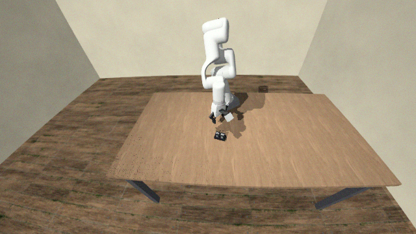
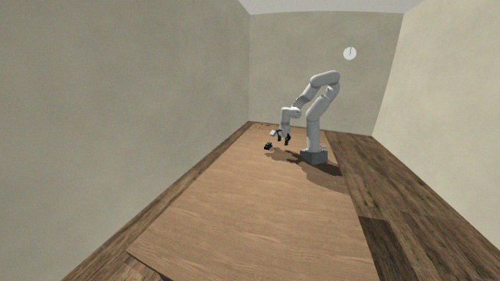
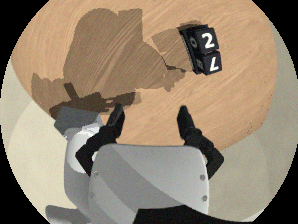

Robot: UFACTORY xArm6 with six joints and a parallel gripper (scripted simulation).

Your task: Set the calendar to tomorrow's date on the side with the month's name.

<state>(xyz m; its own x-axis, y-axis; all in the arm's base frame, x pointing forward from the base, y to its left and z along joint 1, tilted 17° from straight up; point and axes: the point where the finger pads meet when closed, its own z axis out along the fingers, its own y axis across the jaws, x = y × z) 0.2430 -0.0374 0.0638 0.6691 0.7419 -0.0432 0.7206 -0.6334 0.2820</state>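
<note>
Left of the pincer (image 1: pixel 219 118) (image 2: pixel 283 142) (image 3: pixel 151 112), a dark shadow (image 3: pixel 102 50) lies on the counter (image 1: pixel 276 146) (image 2: pixel 258 203) (image 3: pixel 150 127). The pincer hangs released, its fingers wide apart. Beyond it to the right sits the black calendar (image 1: pixel 220 136) (image 2: pixel 268 146) (image 3: pixel 201 49), its two cubes side by side, showing a 2 and an inverted-looking 7.

I'm standing in a plain room, closest to a small robotics lab, with a white jointed arm (image 1: pixel 218 92) (image 2: pixel 313 134) mounted at a wooden table (image 1: pixel 276 146) (image 2: pixel 254 218). Bare beige walls (image 1: pixel 195 45) (image 2: pixel 117 97) rise around me, and underfoot there's a floor of brown wooden planks (image 1: pixel 81 130) (image 2: pixel 394 187). A round white clock (image 2: pixel 350 53) hangs on the far wall behind the arm, and dark legs (image 1: pixel 144 192) hold up the tabletop
</note>
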